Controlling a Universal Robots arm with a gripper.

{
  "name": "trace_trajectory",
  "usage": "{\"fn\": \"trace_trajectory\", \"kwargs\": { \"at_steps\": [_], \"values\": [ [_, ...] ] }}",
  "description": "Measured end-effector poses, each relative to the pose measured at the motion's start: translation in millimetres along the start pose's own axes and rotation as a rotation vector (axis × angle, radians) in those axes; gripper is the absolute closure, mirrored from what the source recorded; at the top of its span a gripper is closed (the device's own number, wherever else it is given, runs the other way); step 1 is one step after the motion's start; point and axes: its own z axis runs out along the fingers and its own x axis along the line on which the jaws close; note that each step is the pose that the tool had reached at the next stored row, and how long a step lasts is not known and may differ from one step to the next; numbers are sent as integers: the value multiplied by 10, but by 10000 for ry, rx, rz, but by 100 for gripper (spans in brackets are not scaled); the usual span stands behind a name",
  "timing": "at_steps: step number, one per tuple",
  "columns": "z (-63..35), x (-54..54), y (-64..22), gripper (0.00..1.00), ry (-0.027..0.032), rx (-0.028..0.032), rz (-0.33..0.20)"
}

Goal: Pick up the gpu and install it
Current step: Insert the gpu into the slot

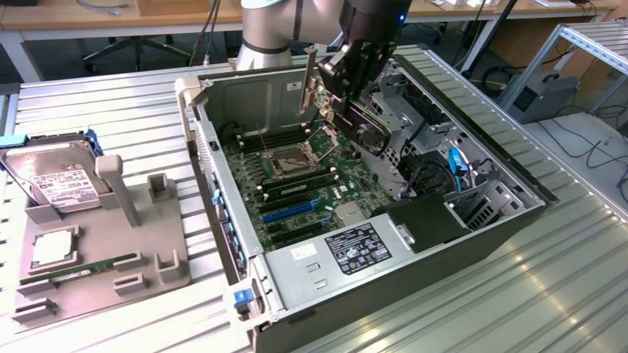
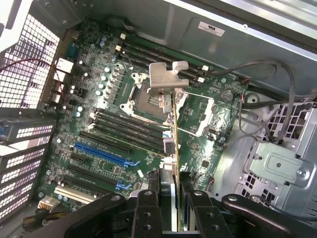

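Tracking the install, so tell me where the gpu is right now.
The gpu is gripped in the tool, hanging above the motherboard of the open computer case, toward the case's far wall in the exterior view, not yet seated.

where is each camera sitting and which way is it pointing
Exterior view: off the arm and raised, looking down into the open computer case; shows the arm and the end effector holding the gpu upright.
Wrist view: on the wrist, looking past the end effector's fingers along the gpu's edge to the motherboard.
Shared: gpu, end effector, motherboard, case interior.
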Motion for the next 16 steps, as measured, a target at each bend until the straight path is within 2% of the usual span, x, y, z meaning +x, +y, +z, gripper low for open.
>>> {"fn": "trace_trajectory", "kwargs": {
  "at_steps": [16],
  "values": [
    [0,0,0,73,7,-7,-259]
  ]
}}
